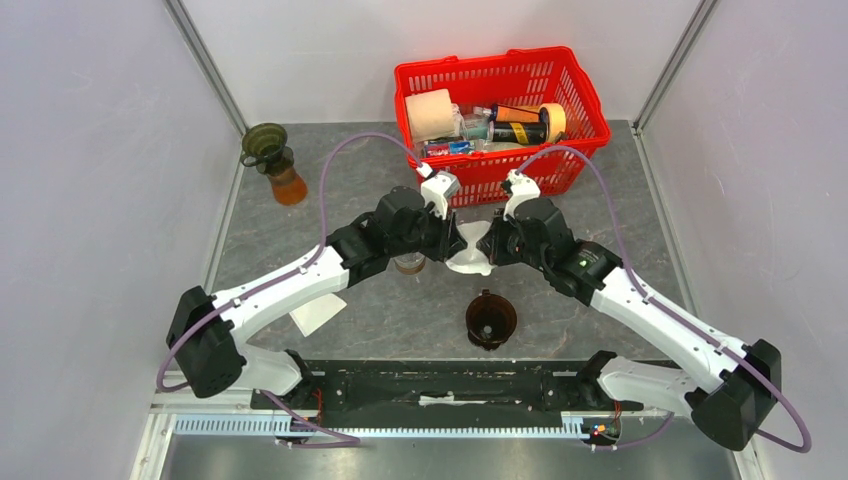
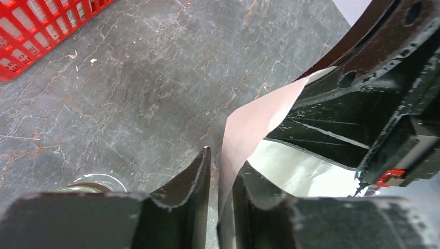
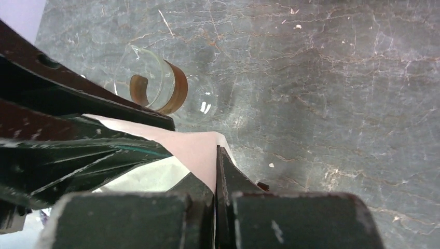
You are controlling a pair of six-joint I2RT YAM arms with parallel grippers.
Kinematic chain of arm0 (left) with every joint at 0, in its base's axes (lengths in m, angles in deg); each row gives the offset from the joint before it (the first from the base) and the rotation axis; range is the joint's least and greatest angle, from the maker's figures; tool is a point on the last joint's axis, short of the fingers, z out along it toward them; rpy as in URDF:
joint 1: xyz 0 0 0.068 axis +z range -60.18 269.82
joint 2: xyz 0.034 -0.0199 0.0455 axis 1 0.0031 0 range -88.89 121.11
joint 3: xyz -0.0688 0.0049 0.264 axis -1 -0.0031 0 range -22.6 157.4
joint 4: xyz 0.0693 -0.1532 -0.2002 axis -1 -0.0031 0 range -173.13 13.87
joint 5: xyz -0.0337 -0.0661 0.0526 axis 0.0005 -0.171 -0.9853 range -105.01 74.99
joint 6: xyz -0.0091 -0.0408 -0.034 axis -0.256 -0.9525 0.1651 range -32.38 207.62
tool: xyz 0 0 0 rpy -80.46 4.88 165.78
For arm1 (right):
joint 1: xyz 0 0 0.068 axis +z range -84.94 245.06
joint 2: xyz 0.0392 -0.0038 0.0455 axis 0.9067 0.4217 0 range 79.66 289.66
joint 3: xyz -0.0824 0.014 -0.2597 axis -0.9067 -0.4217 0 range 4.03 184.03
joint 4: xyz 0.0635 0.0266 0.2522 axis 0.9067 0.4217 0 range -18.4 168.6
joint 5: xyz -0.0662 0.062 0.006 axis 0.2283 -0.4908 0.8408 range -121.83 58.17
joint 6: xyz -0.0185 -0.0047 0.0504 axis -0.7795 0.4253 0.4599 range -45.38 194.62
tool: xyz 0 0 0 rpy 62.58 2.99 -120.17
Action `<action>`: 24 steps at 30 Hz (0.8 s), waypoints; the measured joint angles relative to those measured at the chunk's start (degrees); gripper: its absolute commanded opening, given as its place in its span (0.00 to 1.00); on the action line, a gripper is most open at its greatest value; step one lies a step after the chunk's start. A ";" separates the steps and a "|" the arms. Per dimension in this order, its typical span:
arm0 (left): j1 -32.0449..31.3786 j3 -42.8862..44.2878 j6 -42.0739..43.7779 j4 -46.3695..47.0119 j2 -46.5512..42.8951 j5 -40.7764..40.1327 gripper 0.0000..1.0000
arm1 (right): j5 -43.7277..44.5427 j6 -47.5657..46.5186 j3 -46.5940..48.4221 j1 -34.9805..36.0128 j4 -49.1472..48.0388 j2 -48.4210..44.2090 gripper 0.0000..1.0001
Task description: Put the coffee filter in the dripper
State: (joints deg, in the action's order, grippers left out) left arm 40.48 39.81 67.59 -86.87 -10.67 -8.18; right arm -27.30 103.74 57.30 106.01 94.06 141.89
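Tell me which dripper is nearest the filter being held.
The dark brown dripper standing alone, directly on the table, close to the filter. The olive dripper sits on an amber carafe in the far left corner.

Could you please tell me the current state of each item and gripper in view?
coffee filter: lifted, spread in mid-air.
right gripper: shut on the coffee filter.
left gripper: jaws slightly apart around the filter's edge.
dripper: upright, empty.
glass carafe: upright, apparently empty.
red basket: filled with assorted items.
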 measured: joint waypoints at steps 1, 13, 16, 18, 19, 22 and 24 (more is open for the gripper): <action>-0.04 0.02 0.00 -0.09 0.22 0.04 0.15 | -0.22 -1.11 0.50 0.11 0.50 0.15 0.01; -5.38 0.24 0.04 -0.57 0.39 -12.70 0.02 | 4.09 -2.25 5.42 1.46 3.82 5.75 0.66; -6.99 0.33 -0.04 -0.92 0.39 -17.73 0.02 | 6.14 0.13 6.97 1.70 5.11 8.39 0.72; -7.89 0.35 -0.02 -1.01 0.37 -21.03 0.02 | 7.48 1.40 7.87 2.21 6.12 9.64 0.73; -8.33 0.35 -0.04 -1.01 0.31 -22.60 0.02 | 8.33 2.01 8.11 2.62 6.49 9.97 0.73; -8.87 0.35 -0.09 -0.92 -0.15 -25.38 0.02 | 9.77 3.85 8.15 3.76 7.50 10.05 0.73; -9.01 0.35 -0.22 -0.85 -0.68 -27.65 0.02 | 10.25 4.94 8.15 4.35 7.89 10.05 0.72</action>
State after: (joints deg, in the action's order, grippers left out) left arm 31.47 40.16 67.37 -87.73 -11.35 -35.83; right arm -17.04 108.68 65.46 110.36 101.95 151.95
